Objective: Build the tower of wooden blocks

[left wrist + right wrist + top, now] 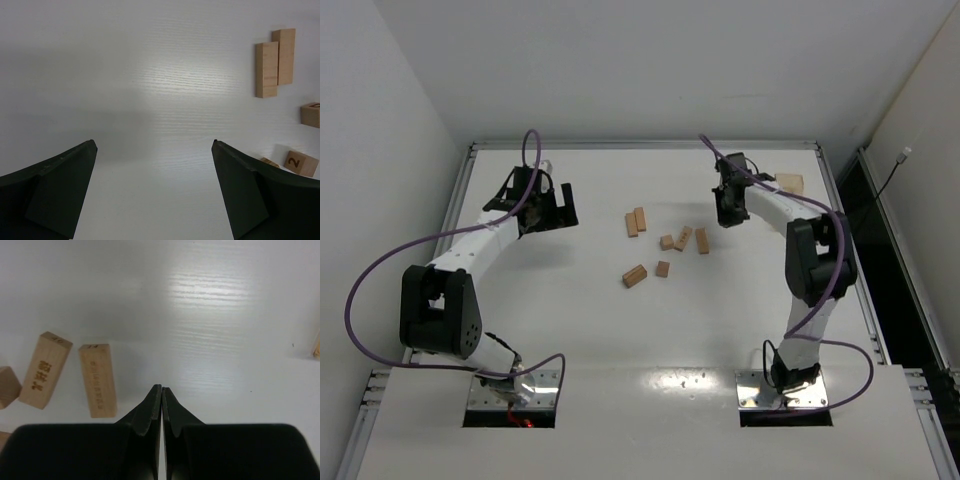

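The block (98, 380) lies just left of the right pincer (161, 391) — clenched, empty — pointing the same way (left pincer (154, 145) wide apart, farther).

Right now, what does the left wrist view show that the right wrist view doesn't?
Only the left wrist: the left tool wide open over bare surface, a pair of long blocks lying side by side, and a block marked 2.
Only the right wrist: the right tool shut, a printed block just to its left, and a tilted printed block beyond that.
Both: the white table, and a small cube cut off at the frame edge. I cannot tell whether it is the same one.
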Motion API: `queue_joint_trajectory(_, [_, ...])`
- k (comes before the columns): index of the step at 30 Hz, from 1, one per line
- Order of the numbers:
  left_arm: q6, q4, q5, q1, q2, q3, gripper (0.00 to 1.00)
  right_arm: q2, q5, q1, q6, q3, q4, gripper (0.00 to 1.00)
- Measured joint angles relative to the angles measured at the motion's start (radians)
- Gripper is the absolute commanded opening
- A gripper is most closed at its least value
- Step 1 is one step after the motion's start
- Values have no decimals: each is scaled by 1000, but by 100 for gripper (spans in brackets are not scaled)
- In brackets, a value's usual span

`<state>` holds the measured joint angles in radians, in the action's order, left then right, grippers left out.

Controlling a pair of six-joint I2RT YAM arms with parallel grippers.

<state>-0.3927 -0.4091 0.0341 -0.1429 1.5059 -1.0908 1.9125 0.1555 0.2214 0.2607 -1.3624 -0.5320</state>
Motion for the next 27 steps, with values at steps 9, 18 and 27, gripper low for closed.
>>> queue_joint_trajectory(9, [0,0,-1,0,0,0,100,84,-15,3,-19,13,-14,0])
queue_joint_trajectory(18, [0,0,0,0,6,-8,100,85,-76,28,-24,18,-19,0])
queue_joint_trajectory(27, [0,6,0,0,25,-25,100,94,-88,56,-24,18,-21,0])
